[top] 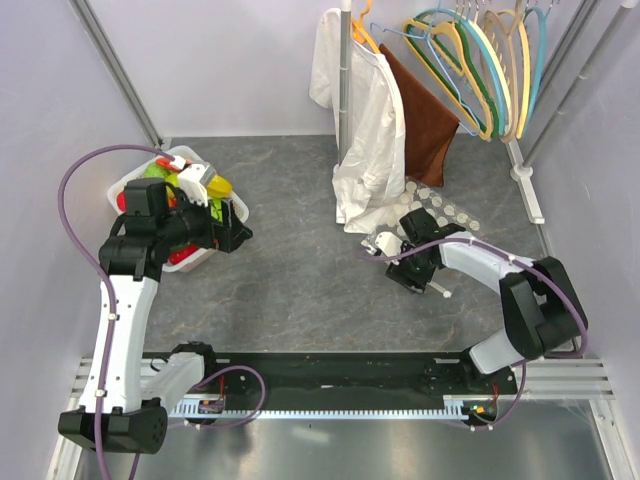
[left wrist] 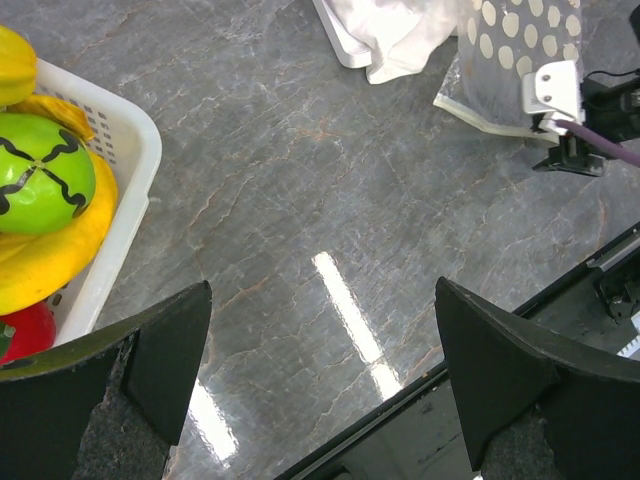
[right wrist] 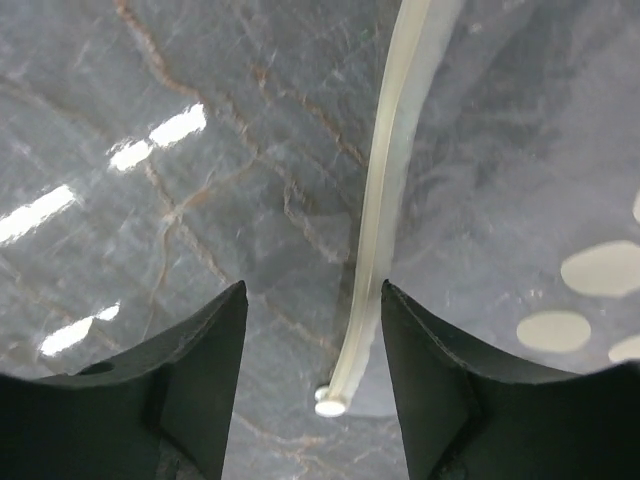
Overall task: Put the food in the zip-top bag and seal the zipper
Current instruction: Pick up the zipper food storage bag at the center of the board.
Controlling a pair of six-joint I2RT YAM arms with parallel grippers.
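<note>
The food (top: 157, 172) lies piled in a white lattice basket (top: 127, 182) at the left: a green piece (left wrist: 40, 175), yellow pieces (left wrist: 60, 260) and a red one (left wrist: 25, 330). My left gripper (top: 238, 234) hovers open just right of the basket, with only bare table between its fingers (left wrist: 322, 380). The clear dotted zip-top bag (top: 440, 207) lies flat right of centre. My right gripper (top: 408, 277) is low over its near corner. In the right wrist view the zipper (right wrist: 395, 180) runs between the jaws (right wrist: 314, 380), ending in a small white knob (right wrist: 330, 403). The fingers stand apart, not touching it.
A white coat (top: 365, 130) and a brown cloth (top: 425, 115) hang from a rack behind the bag, the coat's hem reaching the table. Coloured hangers (top: 480, 60) hang above. A black rail (top: 330, 375) runs along the near edge.
</note>
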